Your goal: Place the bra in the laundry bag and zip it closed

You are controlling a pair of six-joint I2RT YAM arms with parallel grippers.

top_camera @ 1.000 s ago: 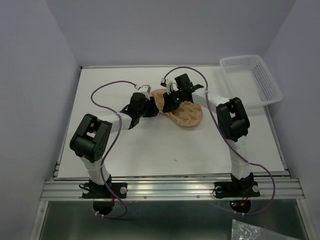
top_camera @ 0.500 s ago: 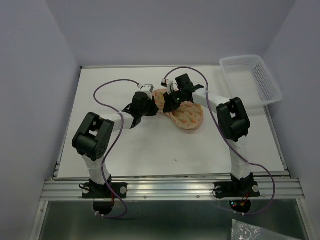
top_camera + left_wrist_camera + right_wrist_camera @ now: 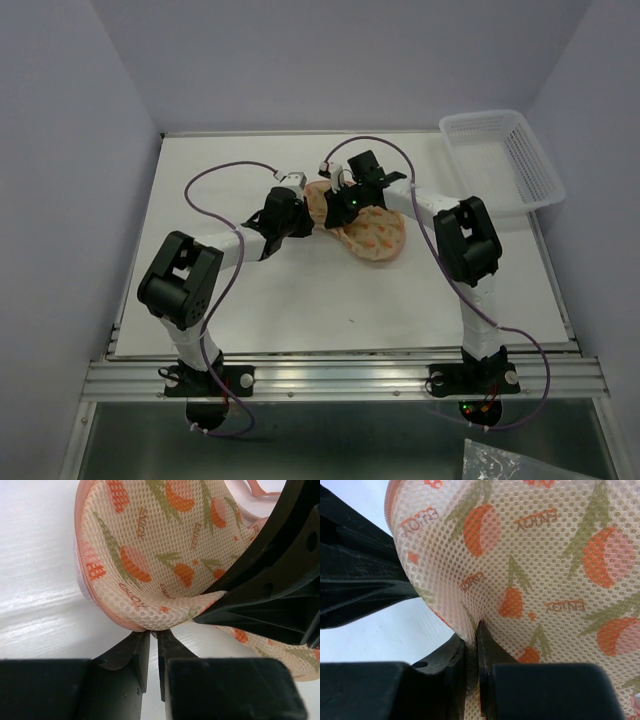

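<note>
Left gripper (image 3: 154, 636) seemingly nipping laundry bag (image 3: 150, 555) — its rim, right gripper (image 3: 471, 632) clamped on mesh

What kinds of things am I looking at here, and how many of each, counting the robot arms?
Patterned laundry bag: 1
White lattice basket: 1
Robot arms: 2, the left arm and the right arm
Total: 4
</note>
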